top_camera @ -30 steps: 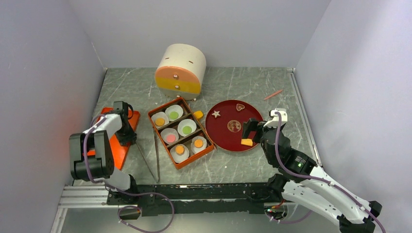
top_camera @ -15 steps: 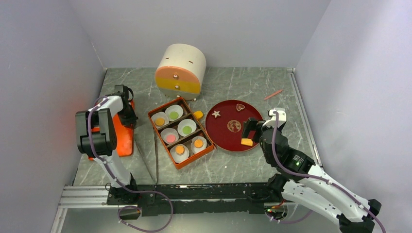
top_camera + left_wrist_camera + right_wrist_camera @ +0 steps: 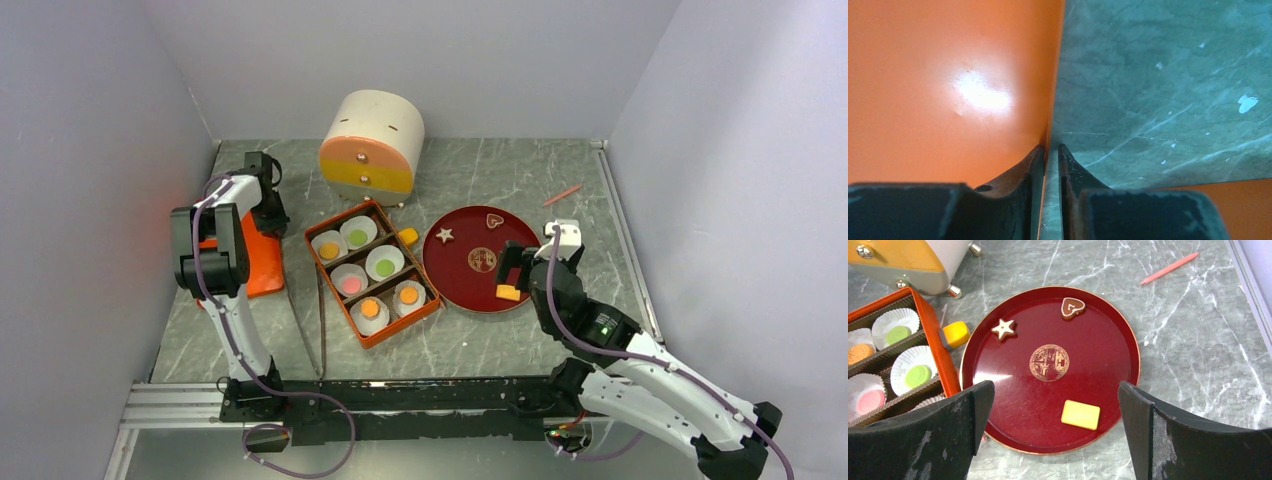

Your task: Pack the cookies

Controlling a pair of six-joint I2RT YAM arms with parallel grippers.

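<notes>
- Between the spread fingers of the right gripper (image 3: 1055,395), the yellow rectangle (image 3: 1080,414) is lying on the red plate (image 3: 1108,355), close to the rim nearest the tool.
- Ahead of that gripper, the patterned disc (image 3: 1049,362), white star (image 3: 1003,329) and heart (image 3: 1072,307) are resting on the same plate. Only this wrist view is showing their detail.
- Off to its left, the orange box (image 3: 939,352) is holding green, orange and pink rounds (image 3: 386,264) in paper liners (image 3: 908,317). The top view alone is showing all six.
- At the left gripper (image 3: 1052,150), the fingers are pressing nearly together on the edge of the orange lid (image 3: 948,90). The top view is hiding this grip.
</notes>
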